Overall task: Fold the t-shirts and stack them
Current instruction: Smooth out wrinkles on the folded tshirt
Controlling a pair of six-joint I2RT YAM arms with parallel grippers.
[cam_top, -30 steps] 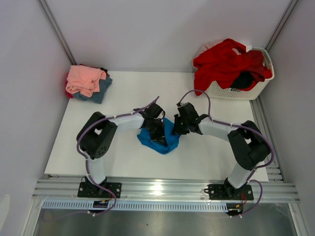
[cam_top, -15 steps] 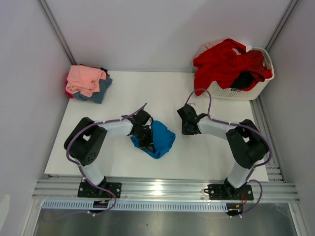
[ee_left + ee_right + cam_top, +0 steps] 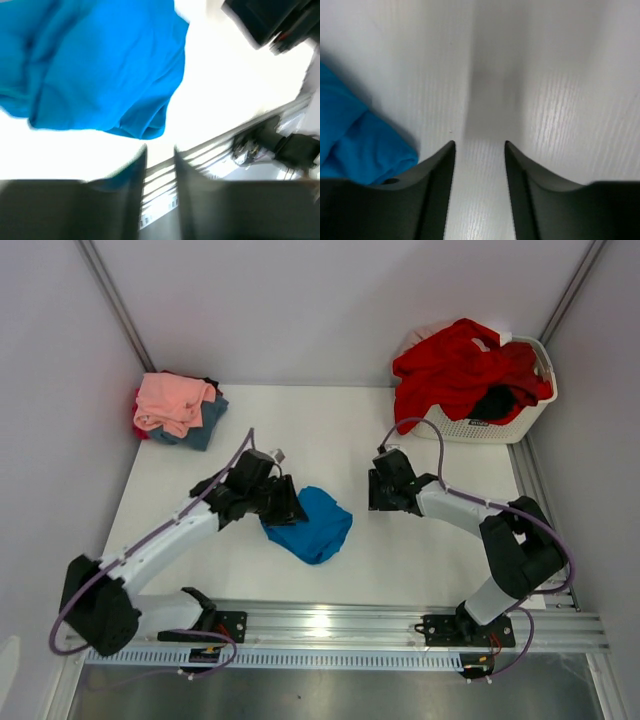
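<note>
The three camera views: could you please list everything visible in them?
bright blue t-shirt: one, blue, bunched mid-table
stacked t-shirts: one pile, salmon pink on top, slate blue, red and black beneath, far left corner
red t-shirts: heap, count unclear, red, draped over the basket
black garment: one, black, in the basket
basket: one, white, far right corner
table: one, white
left claw: one, black, open, beside the bright blue t-shirt
right claw: one, black, open, over bare table
</note>
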